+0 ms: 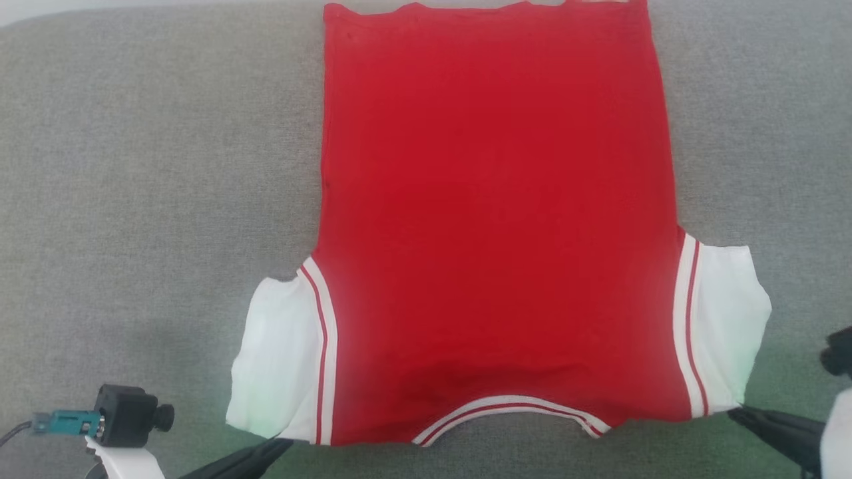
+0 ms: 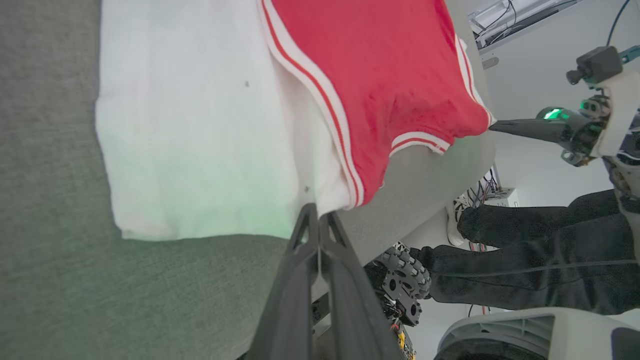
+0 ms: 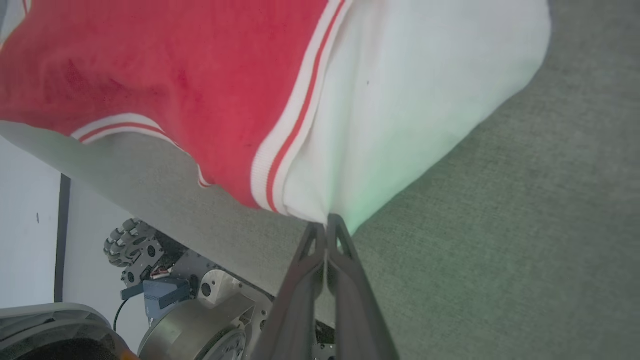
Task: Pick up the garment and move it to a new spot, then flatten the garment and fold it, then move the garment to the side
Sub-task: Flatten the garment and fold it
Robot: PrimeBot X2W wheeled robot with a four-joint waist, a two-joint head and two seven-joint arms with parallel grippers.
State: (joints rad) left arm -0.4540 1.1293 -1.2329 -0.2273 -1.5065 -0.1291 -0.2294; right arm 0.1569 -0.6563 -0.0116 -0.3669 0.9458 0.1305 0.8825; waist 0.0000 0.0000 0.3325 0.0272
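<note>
Red jersey (image 1: 492, 219) lay flat, spread on the grey cloth surface (image 1: 133, 166). Its long axis ran straight away from me, with the collar (image 1: 509, 406) at my end and the bottom hem at the far edge of the head view. The white sleeves stuck out to either side at the near end.

My left gripper (image 1: 283, 442) was fully closed, tips at the near edge of the left sleeve (image 1: 276, 359), beside the striped seam. It looked like a pinch on the fabric, though I'm not certain. My right gripper (image 1: 732, 414) was fully closed on the near corner of the right sleeve (image 1: 729, 313), where the cloth drew to a point.

Both arms were equally near, one per sleeve. Both sat low over the near edge, fingers angled inward and forward. Judgement: the next pull runs along that long axis.
</note>
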